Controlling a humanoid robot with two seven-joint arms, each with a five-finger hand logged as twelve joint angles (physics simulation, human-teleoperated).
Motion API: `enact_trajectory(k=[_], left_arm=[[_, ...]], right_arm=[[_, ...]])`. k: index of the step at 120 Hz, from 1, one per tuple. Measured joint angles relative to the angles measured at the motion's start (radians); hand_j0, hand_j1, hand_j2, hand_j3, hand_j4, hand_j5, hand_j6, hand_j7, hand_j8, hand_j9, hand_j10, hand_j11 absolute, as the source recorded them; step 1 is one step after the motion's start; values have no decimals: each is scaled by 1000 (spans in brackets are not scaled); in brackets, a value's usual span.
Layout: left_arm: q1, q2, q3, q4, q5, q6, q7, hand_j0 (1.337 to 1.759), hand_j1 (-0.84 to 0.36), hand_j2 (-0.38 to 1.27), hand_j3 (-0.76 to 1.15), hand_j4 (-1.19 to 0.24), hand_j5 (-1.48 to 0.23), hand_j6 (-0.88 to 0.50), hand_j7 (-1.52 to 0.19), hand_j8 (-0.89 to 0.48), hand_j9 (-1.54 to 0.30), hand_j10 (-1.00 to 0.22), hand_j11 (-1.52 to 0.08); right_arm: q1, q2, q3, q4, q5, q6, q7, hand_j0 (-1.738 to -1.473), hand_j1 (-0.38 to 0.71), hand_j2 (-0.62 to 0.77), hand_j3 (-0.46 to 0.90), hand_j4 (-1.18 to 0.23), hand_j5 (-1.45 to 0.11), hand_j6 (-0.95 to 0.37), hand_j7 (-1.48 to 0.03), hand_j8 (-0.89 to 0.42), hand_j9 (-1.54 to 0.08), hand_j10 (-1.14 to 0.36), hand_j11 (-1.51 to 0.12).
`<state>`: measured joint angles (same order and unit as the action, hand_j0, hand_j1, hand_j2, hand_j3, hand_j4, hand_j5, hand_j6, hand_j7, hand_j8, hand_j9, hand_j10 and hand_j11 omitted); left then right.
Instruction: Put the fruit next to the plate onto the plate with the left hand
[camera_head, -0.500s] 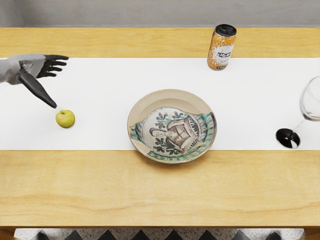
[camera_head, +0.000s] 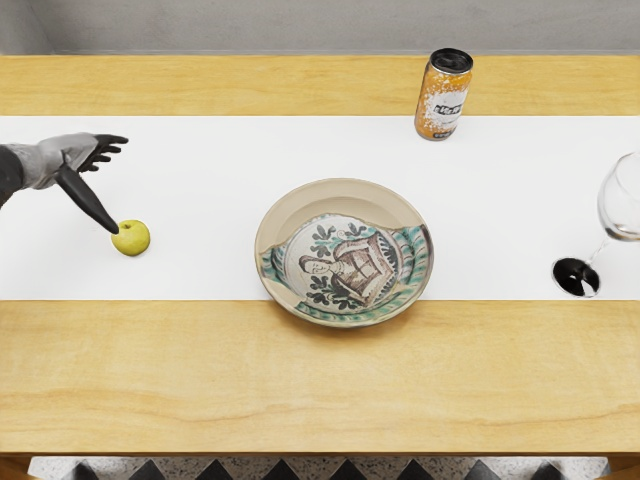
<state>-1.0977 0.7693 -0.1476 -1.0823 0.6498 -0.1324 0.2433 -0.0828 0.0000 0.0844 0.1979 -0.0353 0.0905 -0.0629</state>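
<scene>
A small yellow-green fruit (camera_head: 131, 238) lies on the white table runner (camera_head: 200, 180), left of a painted ceramic plate (camera_head: 344, 252) that holds nothing. My left hand (camera_head: 88, 172) comes in from the left edge, just above and left of the fruit. Its fingers are spread and hold nothing; the long dark thumb (camera_head: 90, 203) points down with its tip right at the fruit's upper left side. Whether the tip touches the fruit I cannot tell.
An orange drink can (camera_head: 443, 94) stands upright behind the plate to the right. A wine glass (camera_head: 605, 230) stands at the right edge. Bare wooden table (camera_head: 320, 380) stretches in front of the runner.
The left hand has dropped lower and nearer to the fruit, its thumb tip now at the fruit's edge. The fruit and plate have not moved.
</scene>
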Motion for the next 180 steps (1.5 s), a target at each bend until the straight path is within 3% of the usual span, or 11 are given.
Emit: enact_trajectory(k=[32, 58, 89, 135, 180], left_arm=[[-115, -74, 282, -6, -46, 139, 2, 1658, 303, 10, 0, -43, -52, -44, -52, -44, -52, -43, -52], [-207, -159, 487, -26, -68, 207, 26, 1658, 264, 16, 0, -75, -94, -76, -94, -76, -94, -75, -94], [-339, -192, 672, -66, -103, 227, 73, 1658, 44, 53, 0, -258, -332, -259, -332, -258, -332, -257, -332], [-391, -208, 740, -119, -108, 224, 145, 1657, -245, 81, 0, -510, -676, -509, -676, -510, -675, -510, -675], [-417, -228, 747, -138, -101, 173, 190, 1655, -296, 162, 0, -525, -786, -444, -797, -599, -796, -600, -794]], right_arm=[[0, 0, 0, 0, 0, 0, 0, -1658, -349, 0, 0, 0, 0, 0, 0, 0, 0, 0, 0], [0, 0, 0, 0, 0, 0, 0, -1658, -349, 0, 0, 0, 0, 0, 0, 0, 0, 0, 0], [0, 0, 0, 0, 0, 0, 0, -1658, -349, 0, 0, 0, 0, 0, 0, 0, 0, 0, 0], [0, 0, 0, 0, 0, 0, 0, -1658, -349, 0, 0, 0, 0, 0, 0, 0, 0, 0, 0], [0, 0, 0, 0, 0, 0, 0, -1658, -349, 0, 0, 0, 0, 0, 0, 0, 0, 0, 0]])
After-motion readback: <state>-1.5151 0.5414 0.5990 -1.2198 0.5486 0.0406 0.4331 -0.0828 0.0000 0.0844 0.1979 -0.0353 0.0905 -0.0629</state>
